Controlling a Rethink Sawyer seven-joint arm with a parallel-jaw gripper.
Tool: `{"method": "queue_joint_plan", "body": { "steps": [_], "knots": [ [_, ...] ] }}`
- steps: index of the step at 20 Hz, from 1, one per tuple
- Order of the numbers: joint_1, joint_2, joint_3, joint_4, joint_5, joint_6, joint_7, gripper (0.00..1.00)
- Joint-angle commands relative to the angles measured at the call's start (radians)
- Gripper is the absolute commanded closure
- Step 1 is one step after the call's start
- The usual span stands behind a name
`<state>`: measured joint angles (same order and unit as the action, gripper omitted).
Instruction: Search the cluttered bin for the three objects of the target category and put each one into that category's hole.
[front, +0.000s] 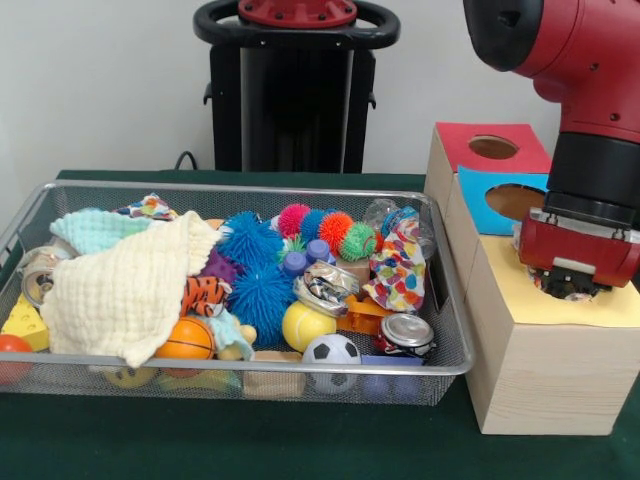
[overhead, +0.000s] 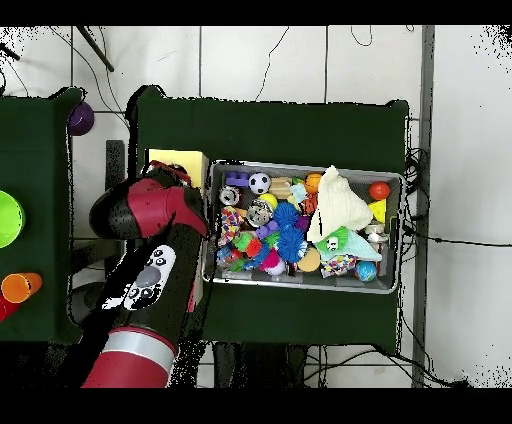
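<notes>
Nearest us, the cluttered bin holds a soccer ball. Behind it a patterned cloth lies at the bin's right end, beside the yellow-panelled box. Our gripper sits low over that box's yellow panel; we cannot tell its state. Farther back stand the blue-panelled and red-panelled boxes.

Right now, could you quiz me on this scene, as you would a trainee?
1. True or false: the pincer hangs over the yellow box.
2. Which cloth hides most toys in the bin: A the cream cloth, B a black one, C a red one?
3. Fill in: in the front view, the ball just behind the soccer ball is ___.
Key: 1 true; 2 A; 3 yellow.
</notes>
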<state>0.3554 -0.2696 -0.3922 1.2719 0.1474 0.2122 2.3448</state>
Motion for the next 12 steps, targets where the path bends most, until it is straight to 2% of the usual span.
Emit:
{"method": "queue_joint_plan", "body": {
  "steps": [1, 3, 4, 7, 8, 12],
  "knots": [
    [-0.058, 0.118, 0.145, -0.025, 0.000, -0.063, 0.089, 1.00],
    [-0.055, 0.116, 0.142, -0.023, 0.003, -0.055, 0.092, 1.00],
    [-0.040, 0.123, 0.119, -0.020, 0.016, -0.080, 0.123, 0.00],
    [-0.031, 0.125, 0.108, -0.025, 0.020, -0.060, 0.125, 0.00],
    [-0.042, 0.114, 0.130, -0.022, 0.014, -0.022, 0.102, 0.00],
    [-0.042, 0.078, 0.137, -0.003, 0.015, 0.071, 0.082, 0.00]
  ]
}}
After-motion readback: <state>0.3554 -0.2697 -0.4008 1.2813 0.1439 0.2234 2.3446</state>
